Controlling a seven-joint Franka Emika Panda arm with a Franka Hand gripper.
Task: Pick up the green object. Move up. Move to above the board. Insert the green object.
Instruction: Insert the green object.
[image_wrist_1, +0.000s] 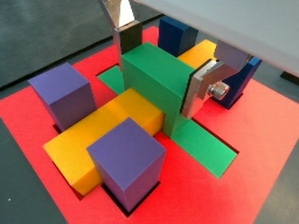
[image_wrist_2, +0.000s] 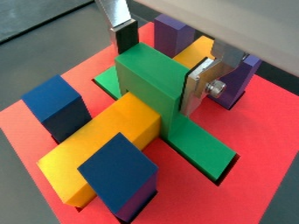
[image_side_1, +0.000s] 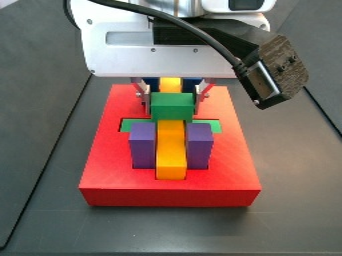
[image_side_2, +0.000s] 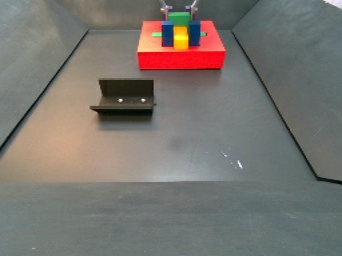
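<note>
The green object (image_wrist_1: 156, 86) (image_wrist_2: 149, 80) stands on the red board (image_wrist_1: 263, 131) (image_wrist_2: 263, 131), its raised centre straddling the long yellow bar (image_wrist_1: 103, 138) (image_wrist_2: 107, 142). Its low side arms (image_side_1: 135, 127) lie down in the board's cross-shaped recess. My gripper (image_wrist_1: 163, 65) (image_wrist_2: 162, 63) is shut on the raised centre, with one finger (image_wrist_1: 198, 87) flat against each side. In a side view the gripper (image_side_1: 171, 94) hangs straight over the board (image_side_1: 167, 180) and the green object (image_side_1: 170, 102). The far side view shows the gripper (image_side_2: 178, 11) at the board (image_side_2: 181, 58), where the green object (image_side_2: 178, 19) appears small.
Purple blocks (image_wrist_1: 61, 93) (image_side_1: 143, 142) and blue blocks (image_wrist_2: 59, 107) (image_wrist_1: 176, 35) stand upright on the board around the yellow bar, close to my fingers. The fixture (image_side_2: 123, 97) stands on the dark floor well away from the board. Dark walls enclose the floor.
</note>
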